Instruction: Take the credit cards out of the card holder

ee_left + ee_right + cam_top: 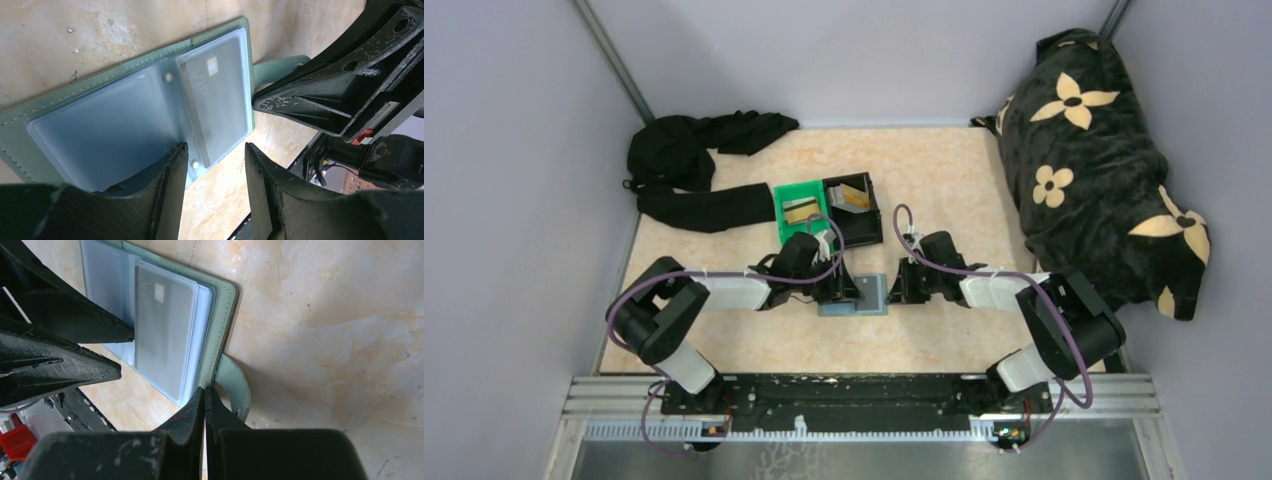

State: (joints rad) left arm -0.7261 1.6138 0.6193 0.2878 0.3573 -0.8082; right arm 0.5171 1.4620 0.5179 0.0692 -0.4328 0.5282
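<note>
low and inward over the open card holder (871,294), left pincer (215,149) apart, right pincer (204,391) together

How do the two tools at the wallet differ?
The left tool is open, with a clear gap; the right tool is shut tight. The left tool hangs over the inside of the wallet; the right tool sits at its outer edge, by the strap. Both are black and low over the table.

Top view: fixed above and behind my arm bases, looking down on the whole table (944,170). Wrist views: close, looking down past my left gripper (215,150) and my right gripper (204,395) from opposite sides. All three share the open card holder (864,295).
</note>
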